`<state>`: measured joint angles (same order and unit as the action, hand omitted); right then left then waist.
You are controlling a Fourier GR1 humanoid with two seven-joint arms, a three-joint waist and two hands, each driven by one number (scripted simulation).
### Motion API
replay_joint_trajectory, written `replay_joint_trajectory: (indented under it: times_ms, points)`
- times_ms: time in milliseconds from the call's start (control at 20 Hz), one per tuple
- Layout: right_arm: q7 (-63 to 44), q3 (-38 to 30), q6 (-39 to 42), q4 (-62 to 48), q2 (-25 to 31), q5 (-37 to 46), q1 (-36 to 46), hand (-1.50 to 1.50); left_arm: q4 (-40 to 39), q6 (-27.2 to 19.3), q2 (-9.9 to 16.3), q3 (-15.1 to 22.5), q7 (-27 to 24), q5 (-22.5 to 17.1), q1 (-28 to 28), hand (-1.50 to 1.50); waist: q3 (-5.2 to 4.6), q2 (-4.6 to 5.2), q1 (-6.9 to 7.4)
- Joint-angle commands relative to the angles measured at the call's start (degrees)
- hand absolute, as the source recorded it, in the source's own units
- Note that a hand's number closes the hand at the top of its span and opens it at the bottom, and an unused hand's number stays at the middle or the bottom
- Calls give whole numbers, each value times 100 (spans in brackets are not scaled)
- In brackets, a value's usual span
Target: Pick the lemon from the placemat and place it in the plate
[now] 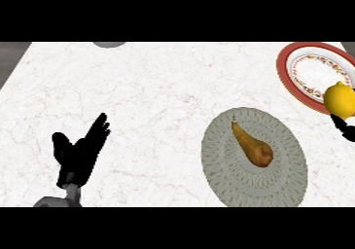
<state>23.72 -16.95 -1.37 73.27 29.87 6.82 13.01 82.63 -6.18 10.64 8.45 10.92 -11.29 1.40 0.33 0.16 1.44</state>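
Note:
A yellow lemon (342, 98) hangs at the right edge, over the lower rim of the red-rimmed patterned plate (298, 92). My right hand (348, 129) shows only as black fingers just beneath the lemon and is shut on it. The grey oval placemat (280, 168) lies lower on the counter, left of that hand. My left hand (80, 151) rests open at the lower left, fingers pointing up and away, far from the placemat.
A brown pear (253, 147) lies on the placemat, stem toward the far side. Part of a grey round object (109, 44) peeks in at the counter's far edge. White marble counter spreads between the two hands.

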Motion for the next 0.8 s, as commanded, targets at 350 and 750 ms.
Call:
replay_joint_trajectory:
  times_ms: [350,750]
  points:
    - [1551,-420,-563,-4035,416,475,2522,150,-144,-41,-131,76,419,97,375,0,-10,98,168]
    - [882,-287,-573,-5320,1043,962,3110,150,-169,249,-55,189,103,129,214,0,-11,240,483]
